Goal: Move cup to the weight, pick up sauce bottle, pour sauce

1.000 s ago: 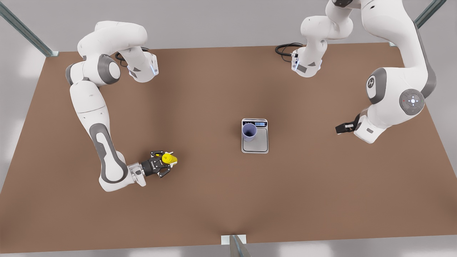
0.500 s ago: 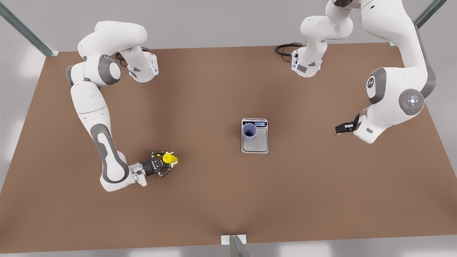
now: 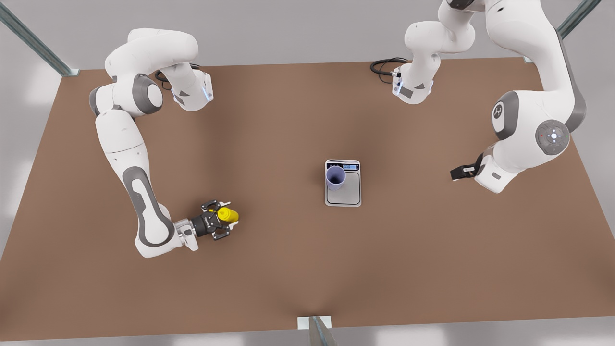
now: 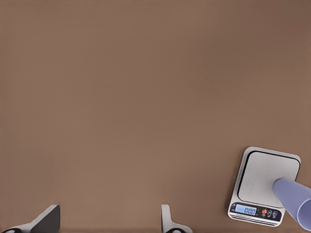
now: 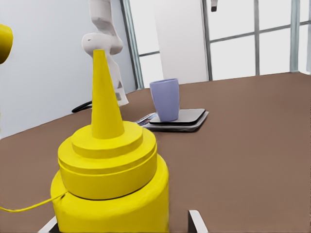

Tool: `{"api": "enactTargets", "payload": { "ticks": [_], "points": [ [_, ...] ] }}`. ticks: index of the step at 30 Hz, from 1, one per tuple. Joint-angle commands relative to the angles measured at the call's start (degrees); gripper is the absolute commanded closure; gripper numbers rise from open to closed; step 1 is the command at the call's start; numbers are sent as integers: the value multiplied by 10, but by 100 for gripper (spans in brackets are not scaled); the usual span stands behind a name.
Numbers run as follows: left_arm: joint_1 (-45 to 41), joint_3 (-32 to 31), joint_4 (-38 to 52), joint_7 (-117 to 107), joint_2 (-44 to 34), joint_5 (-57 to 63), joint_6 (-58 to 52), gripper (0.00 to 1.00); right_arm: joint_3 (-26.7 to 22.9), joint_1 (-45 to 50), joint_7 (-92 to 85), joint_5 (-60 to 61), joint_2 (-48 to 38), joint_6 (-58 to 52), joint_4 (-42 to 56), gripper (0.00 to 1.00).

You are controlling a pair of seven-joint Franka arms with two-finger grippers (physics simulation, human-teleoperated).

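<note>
On the scale I have the cup staged; my right gripper brackets the sauce bottle, not visibly clamped, while my left gripper waits spread wide.

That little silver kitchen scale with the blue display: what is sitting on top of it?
A small lavender-blue handleless cup stands upright on the silver-grey digital scale, near the display end. Its dark inside looks empty. The patch of plate beneath the cup is covered.
</note>
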Motion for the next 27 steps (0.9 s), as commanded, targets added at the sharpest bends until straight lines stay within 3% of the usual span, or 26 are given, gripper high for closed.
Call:
{"api": "enactTargets", "payload": {
  "ticks": [1, 27],
  "points": [
    [0, 0, 0, 0, 0, 0, 0, 0, 0, 1, 0, 0, 0, 0, 0, 0],
    [-1, 0, 0, 0, 0, 0, -1, 0, -7, 4, 4, 0, 0, 4, -1, 0]
  ]
}}
